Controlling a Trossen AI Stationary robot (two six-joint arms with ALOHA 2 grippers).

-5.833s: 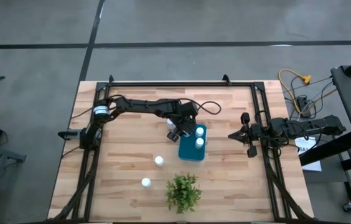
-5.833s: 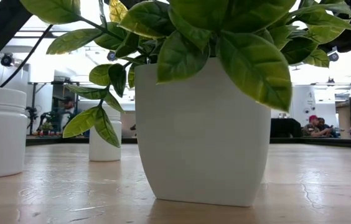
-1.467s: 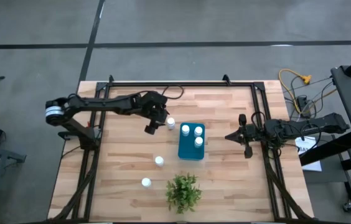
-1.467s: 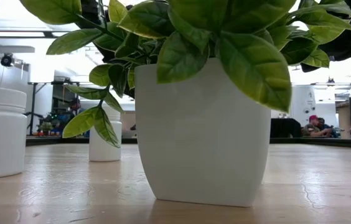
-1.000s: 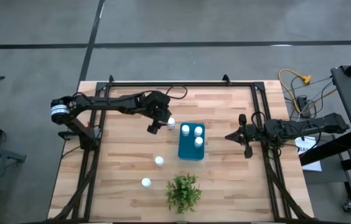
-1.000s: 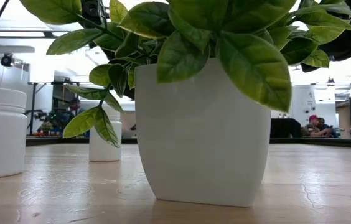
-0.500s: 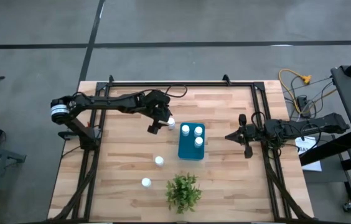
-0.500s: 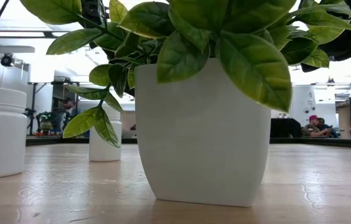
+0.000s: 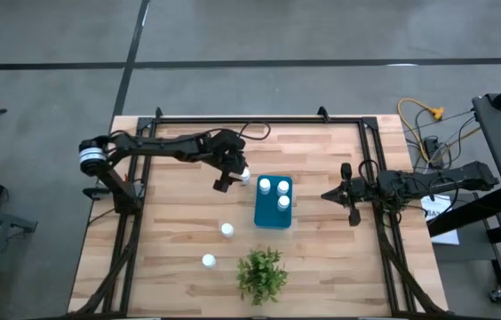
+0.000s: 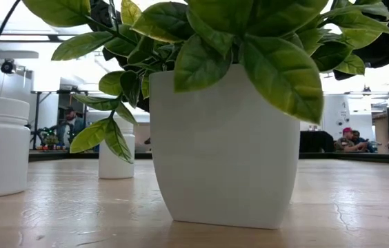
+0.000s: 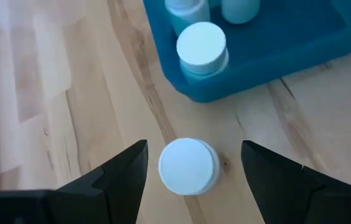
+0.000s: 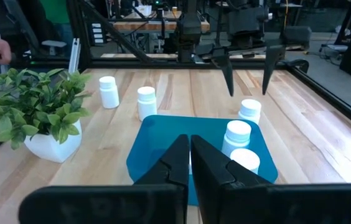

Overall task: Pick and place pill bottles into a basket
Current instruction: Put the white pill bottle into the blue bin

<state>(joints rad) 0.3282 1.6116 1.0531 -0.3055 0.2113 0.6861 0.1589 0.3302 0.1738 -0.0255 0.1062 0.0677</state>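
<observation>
A white pill bottle (image 11: pixel 188 166) stands upright on the table just left of the teal basket (image 9: pixel 273 216). My left gripper (image 11: pixel 194 149) is open, slanting down, with one finger on either side of this bottle and clear of it. The right wrist view shows its fingers (image 12: pixel 228 73) just above the bottle (image 12: pixel 249 111). Three bottles (image 9: pixel 283 188) stand in the basket. Two more bottles (image 9: pixel 226 229) (image 9: pixel 208 260) stand on the table nearer the front edge. My right gripper (image 9: pixel 335 194) waits shut at the table's right side.
A leafy plant in a white pot (image 9: pixel 261 274) stands near the front edge and fills the low view (image 10: pixel 222 145). Black frame rails (image 9: pixel 135 213) run along the table's sides. Bare wood lies left of the basket and the bottles.
My left gripper has edged a little toward the table's left, closer to the bottle beside the basket, and stays open. One more bottle now stands in the basket. The other bottles and the basket have not moved.
</observation>
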